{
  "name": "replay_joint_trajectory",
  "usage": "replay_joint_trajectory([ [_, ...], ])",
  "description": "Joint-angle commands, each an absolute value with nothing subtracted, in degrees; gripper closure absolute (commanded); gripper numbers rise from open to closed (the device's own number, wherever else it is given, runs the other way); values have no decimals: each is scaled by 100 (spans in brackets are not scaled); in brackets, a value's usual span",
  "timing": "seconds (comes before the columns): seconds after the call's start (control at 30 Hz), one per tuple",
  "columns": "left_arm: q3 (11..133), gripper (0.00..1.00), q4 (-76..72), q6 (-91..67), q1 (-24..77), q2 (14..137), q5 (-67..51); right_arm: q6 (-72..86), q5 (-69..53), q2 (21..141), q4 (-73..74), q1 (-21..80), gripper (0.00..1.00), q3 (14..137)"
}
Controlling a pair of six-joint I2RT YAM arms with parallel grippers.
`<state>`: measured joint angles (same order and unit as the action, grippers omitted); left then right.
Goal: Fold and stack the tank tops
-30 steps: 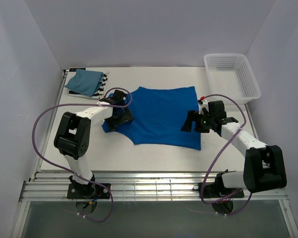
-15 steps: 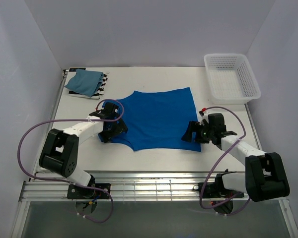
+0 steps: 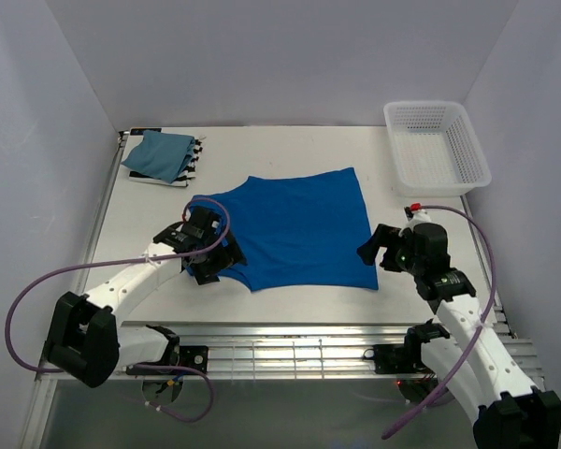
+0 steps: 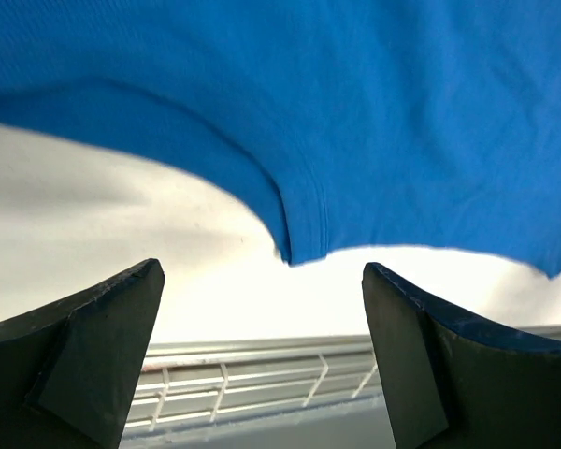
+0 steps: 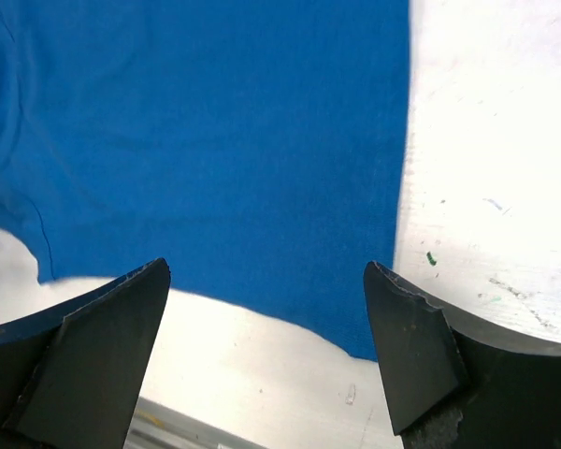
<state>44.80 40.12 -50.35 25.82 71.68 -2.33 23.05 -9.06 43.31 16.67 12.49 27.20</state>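
The royal blue tank top lies spread flat in the middle of the table. At the back left the teal-blue tank top lies folded on the striped one, which shows only its edge. My left gripper hangs open over the blue top's near left strap. In the left wrist view the blue cloth ends just ahead of the left gripper. My right gripper stands open at the top's near right corner. In the right wrist view the blue corner lies under the right gripper.
A white lattice basket stands at the back right corner. The metal rail runs along the table's near edge, close behind both grippers. White walls close in the left, the right and the back.
Both grippers have drawn back toward the near edge, still open. The blue top has shifted slightly nearer and lies flatter.
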Motion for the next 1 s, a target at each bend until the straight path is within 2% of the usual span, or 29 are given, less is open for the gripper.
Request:
replay_joint_trajectory([
  [0.0,4149,2,4043,-5501,2864,6847,-545,2803,-255,3746,1942,1257,10,2506],
  [0.13,3780,2,3649,-5739,3076,6873,-747,2901,-429,3630,2057,1248,10,2250],
  [0.37,3735,2,3270,-6011,3375,7417,-747,2839,-668,4358,2065,1248,10,2066],
  [0.53,3648,17,3015,-6029,3489,7769,-808,2883,-441,4570,2144,1239,10,2039],
  [0.67,3665,22,2971,-5942,3516,8085,-774,2909,-325,4518,2215,1231,10,2083],
  [0.83,3841,40,2971,-5854,3533,8534,-738,2927,-281,4421,2285,1231,10,2057],
  [0.97,3788,69,2953,-5897,3542,8587,-668,2944,-194,4342,2469,1230,10,2039],
])
